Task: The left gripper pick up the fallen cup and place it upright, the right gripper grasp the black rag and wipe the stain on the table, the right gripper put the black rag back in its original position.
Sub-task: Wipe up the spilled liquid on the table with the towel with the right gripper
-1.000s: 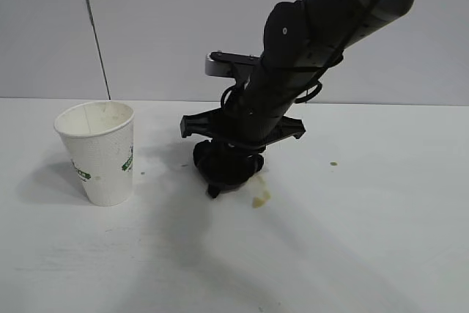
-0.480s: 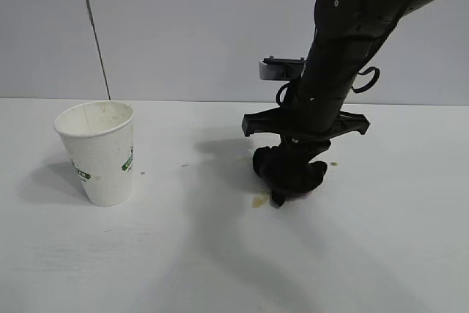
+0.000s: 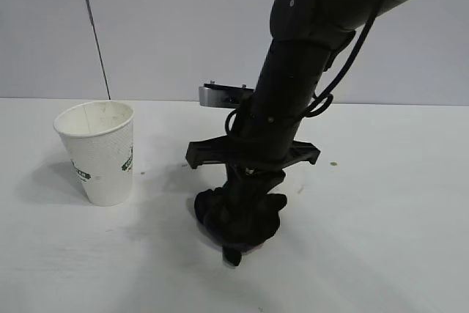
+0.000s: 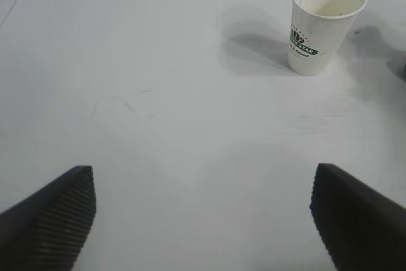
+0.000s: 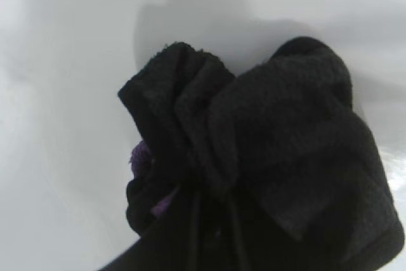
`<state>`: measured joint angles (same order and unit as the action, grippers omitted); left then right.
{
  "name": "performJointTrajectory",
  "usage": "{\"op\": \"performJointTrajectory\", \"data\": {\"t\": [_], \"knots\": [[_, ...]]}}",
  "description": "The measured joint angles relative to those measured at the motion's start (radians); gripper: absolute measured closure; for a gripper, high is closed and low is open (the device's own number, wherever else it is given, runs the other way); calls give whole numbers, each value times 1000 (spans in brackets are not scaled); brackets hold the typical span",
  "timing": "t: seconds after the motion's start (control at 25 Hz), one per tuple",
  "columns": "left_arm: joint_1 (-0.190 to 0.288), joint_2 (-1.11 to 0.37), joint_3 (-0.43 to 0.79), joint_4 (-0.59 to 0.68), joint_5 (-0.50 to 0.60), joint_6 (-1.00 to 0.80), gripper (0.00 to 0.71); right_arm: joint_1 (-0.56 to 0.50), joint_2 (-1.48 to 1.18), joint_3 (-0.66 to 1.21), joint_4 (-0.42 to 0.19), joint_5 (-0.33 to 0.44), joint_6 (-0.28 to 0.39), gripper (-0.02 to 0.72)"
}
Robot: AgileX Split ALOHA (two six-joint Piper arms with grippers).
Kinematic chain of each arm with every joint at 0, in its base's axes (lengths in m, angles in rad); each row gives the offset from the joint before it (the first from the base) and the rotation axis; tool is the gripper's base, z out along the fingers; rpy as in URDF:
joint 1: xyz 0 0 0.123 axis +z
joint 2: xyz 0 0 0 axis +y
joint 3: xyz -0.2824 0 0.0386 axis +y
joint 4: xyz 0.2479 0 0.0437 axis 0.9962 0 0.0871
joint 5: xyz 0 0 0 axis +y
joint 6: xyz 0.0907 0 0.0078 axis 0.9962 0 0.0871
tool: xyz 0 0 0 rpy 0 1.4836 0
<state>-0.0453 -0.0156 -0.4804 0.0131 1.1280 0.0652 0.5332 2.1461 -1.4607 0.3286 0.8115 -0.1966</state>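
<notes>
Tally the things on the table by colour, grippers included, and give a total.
White: 1, the cup, upright on the table.
Black: 3, the black rag, the right gripper shut on it, and the left gripper, open and apart from the cup.
Total: 4.
No stain shows in the exterior view; small specks are left out.

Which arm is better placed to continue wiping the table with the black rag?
The right arm. The right gripper is shut on the black rag and presses it on the table. The left gripper is open, holds nothing, and sits well back from the upright cup.
</notes>
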Motion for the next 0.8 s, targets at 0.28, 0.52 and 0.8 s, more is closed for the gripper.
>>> {"op": "performJointTrajectory", "data": {"t": [0.28,0.52,0.8], "knots": [[0,0,0,0,0,0,51,-7,0,1,-127,-76,93,675],[0,0,0,0,0,0,51,-62,0,1,-252,-222,276,675],[0,0,0,0,0,0,51,-11,25,4,-183,-440,313,675]]}}
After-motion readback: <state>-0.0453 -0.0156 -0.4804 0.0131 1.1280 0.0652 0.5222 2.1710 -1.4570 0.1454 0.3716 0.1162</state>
